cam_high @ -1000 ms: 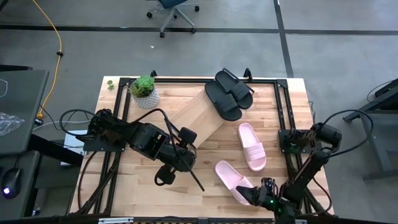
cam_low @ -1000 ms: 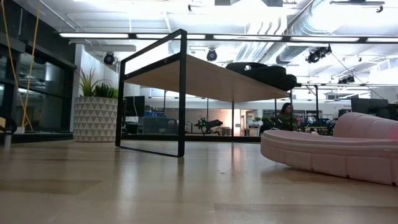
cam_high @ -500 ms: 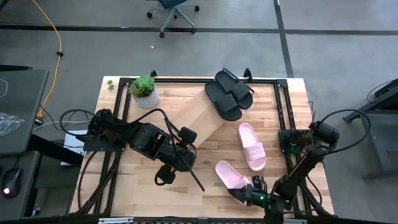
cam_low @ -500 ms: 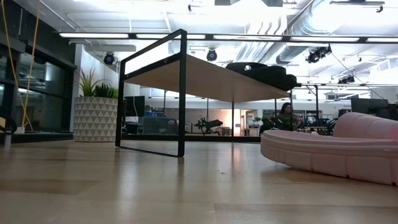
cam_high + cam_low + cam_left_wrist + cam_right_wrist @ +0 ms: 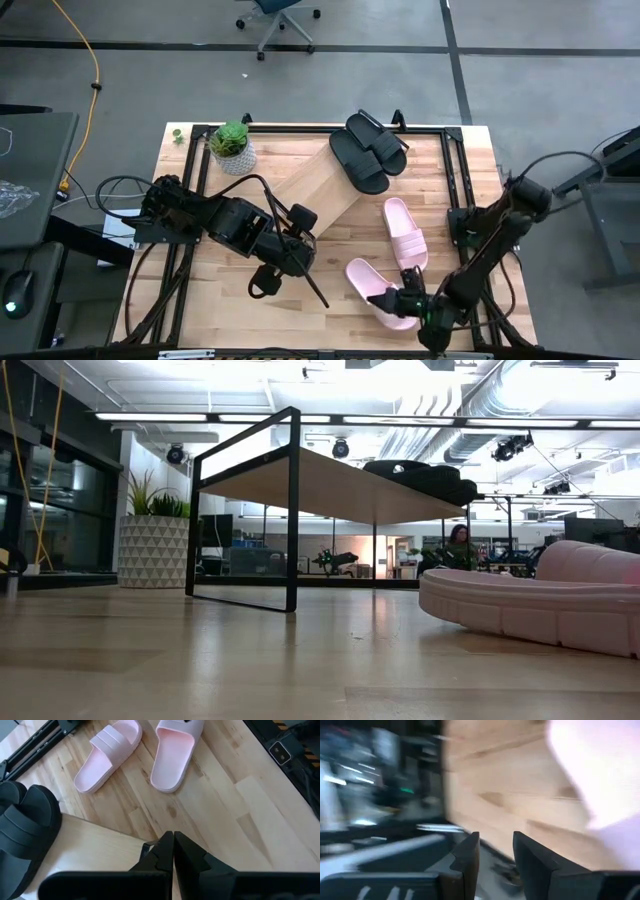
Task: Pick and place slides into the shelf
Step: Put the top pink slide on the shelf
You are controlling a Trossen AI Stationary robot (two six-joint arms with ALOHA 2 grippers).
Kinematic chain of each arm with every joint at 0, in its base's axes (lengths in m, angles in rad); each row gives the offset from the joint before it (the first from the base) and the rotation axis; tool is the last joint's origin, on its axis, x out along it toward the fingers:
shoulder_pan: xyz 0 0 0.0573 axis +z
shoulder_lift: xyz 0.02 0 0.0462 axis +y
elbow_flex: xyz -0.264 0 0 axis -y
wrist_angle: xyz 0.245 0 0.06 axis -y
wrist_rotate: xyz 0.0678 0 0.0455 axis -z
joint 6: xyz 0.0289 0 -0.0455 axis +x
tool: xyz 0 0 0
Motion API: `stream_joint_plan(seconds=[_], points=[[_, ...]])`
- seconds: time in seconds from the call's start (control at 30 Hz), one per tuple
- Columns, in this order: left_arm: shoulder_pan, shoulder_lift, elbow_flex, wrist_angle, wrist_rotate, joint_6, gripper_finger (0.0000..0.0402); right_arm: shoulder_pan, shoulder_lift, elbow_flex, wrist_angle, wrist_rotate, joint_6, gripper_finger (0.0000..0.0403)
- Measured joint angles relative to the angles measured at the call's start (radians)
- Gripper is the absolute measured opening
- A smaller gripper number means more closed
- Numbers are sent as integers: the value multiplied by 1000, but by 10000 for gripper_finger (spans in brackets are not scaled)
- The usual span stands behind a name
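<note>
At the table's (image 5: 240, 300) near edge, the right end effector (image 5: 408, 300), fingers partly apart and empty, nears the closer pink slide (image 5: 375, 290), and should straddle its strap squarely before closing, the shelf (image 5: 315, 185) lying well apart.

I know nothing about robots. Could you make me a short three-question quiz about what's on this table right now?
1. True or false: both black slides lie on the shelf.
2. How many pink slides are on the tabletop? A) one B) two C) three
3. Which gripper is next to the nearer pink slide?

Key:
1. True; they sit side by side at the shelf's far end.
2. B; the other pink slide lies farther back.
3. The right gripper, with open fingers, holding nothing. The left gripper is shut, near the shelf's other end.
</note>
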Motion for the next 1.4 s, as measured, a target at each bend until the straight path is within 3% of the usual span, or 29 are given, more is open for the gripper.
stream_joint_plan(seconds=[0.17,0.5,0.7,0.9,1.13,1.4], points=[[0,0,0,0,-15,1,3,-32,-28,157,-470,-323,3,108],[1,0,0,142,40,53,3,-38,-28,397,-973,-408,-46,108],[2,0,-2,250,109,80,3,-38,-29,419,-1047,-463,-46,108],[36,0,-73,336,211,57,3,-37,-31,420,-1069,-471,-47,108],[66,2,-173,412,227,24,3,-37,-62,420,-1117,-488,-68,108],[73,0,-288,616,309,-36,3,-30,-125,420,-1206,-458,-95,108]])
